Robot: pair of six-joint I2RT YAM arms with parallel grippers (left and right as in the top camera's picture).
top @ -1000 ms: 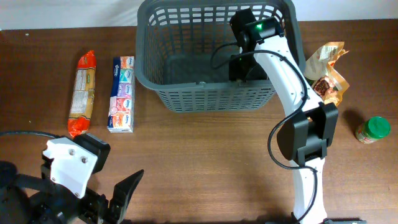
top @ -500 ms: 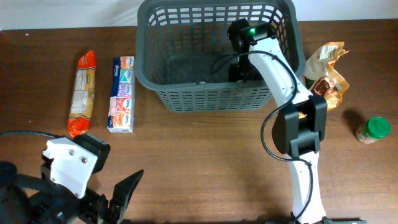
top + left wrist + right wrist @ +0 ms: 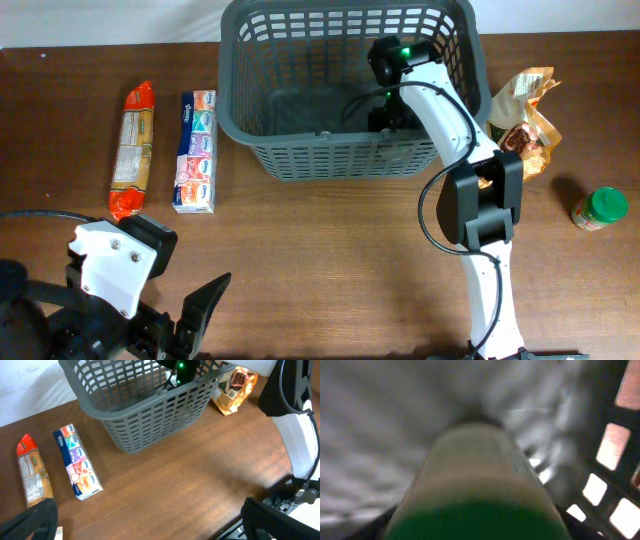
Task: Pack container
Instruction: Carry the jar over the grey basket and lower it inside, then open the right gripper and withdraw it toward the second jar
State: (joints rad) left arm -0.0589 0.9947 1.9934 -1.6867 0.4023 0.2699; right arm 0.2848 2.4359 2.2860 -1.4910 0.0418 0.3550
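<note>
Left fingers (image 3: 272, 520) spread apart, empty, bottom of frame; right fingers (image 3: 385, 112) inside container (image 3: 340, 158), top centre of desk (image 3: 330, 250); you cannot tell whether they clamp the blurred jar (image 3: 475, 490); container likely stiff, light; take its thick rim.

The grey container (image 3: 150, 420) stands right of the tissue pack (image 3: 77, 461) and orange packet (image 3: 32, 472).

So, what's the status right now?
Left tool open. Right tool down in basket, jar close before it, grip unclear. Nothing seen blocking.
</note>
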